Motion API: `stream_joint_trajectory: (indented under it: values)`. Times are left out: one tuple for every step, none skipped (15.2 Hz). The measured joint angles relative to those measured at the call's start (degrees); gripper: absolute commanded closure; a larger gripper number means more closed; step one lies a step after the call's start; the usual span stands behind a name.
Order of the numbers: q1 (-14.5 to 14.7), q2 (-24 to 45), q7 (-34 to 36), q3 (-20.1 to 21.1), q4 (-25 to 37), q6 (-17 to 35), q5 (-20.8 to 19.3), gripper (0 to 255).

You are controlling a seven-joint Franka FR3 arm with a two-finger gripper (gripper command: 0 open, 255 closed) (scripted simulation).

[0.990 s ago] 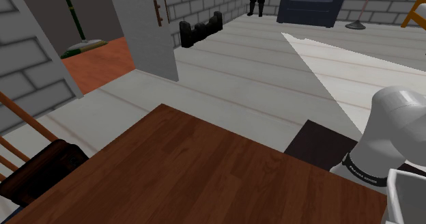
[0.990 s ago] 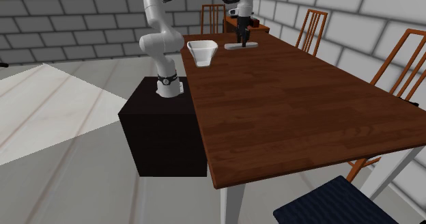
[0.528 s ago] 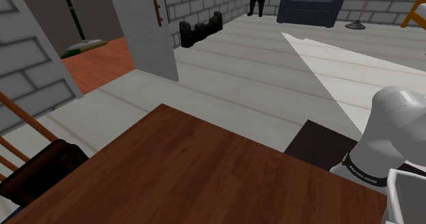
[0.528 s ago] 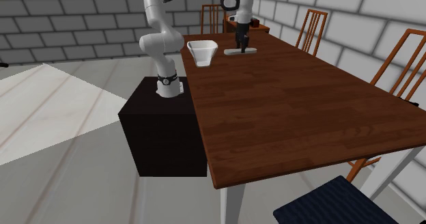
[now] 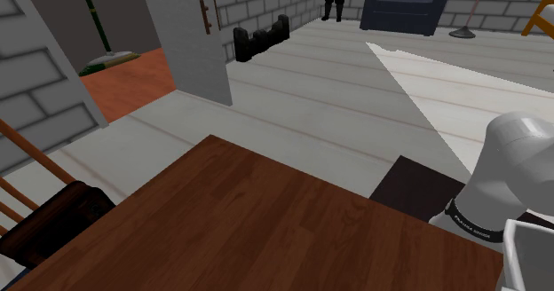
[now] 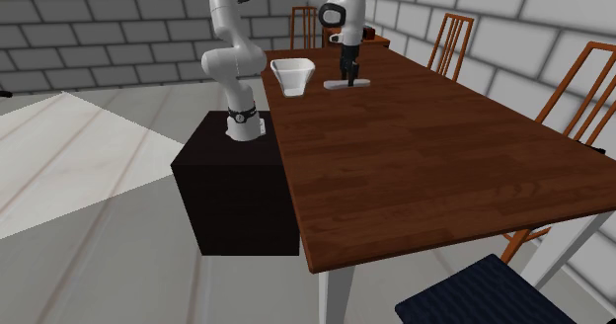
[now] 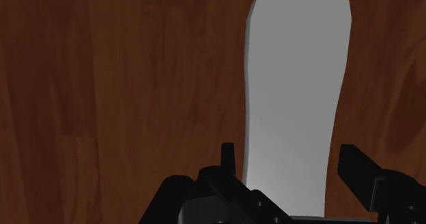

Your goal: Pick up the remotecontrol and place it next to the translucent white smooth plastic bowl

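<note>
The remote [image 6: 347, 84] has travelled along the desk [image 6: 424, 154] with the arm over the last second, from farther back to a spot near the bowl [image 6: 293, 75], on the second exterior view's right of it. The jaws are open, with a gap on each side of it, so the carry looks over and only backing the arm away remains. Nothing lies between remote and bowl. Chairs [image 6: 584, 95] line the desk's other side, well apart.
</note>
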Motion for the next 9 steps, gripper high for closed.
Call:
stream_joint_trajectory:
  values:
    - [-0.2, 0.2, 0.0, 0.6, -0.4, 0.7, 0.2, 255]
    - [-0.7, 0.5, 0.0, 1.4, -0.6, 1.3, 0.3, 255]
    - [-1.5, 0.9, 0.0, 2.5, -0.9, 2.3, 0.4, 255]
    - [-1.9, 1.2, -0.1, 3.3, -1.4, 3.3, 0.6, 255]
    - [-2.7, 1.6, -0.2, 4.3, -1.8, 4.2, 0.7, 255]
    - [-3.1, 1.8, -0.3, 5.1, -2.2, 5.0, 0.9, 255]
    - [-3.8, 2.2, -0.3, 6.1, -2.4, 5.7, 1.0, 255]
    - [-4.1, 2.3, -0.3, 6.5, -2.5, 6.1, 1.0, 255]
    - [-4.2, 2.4, -0.3, 6.7, -2.6, 6.2, 1.1, 255]
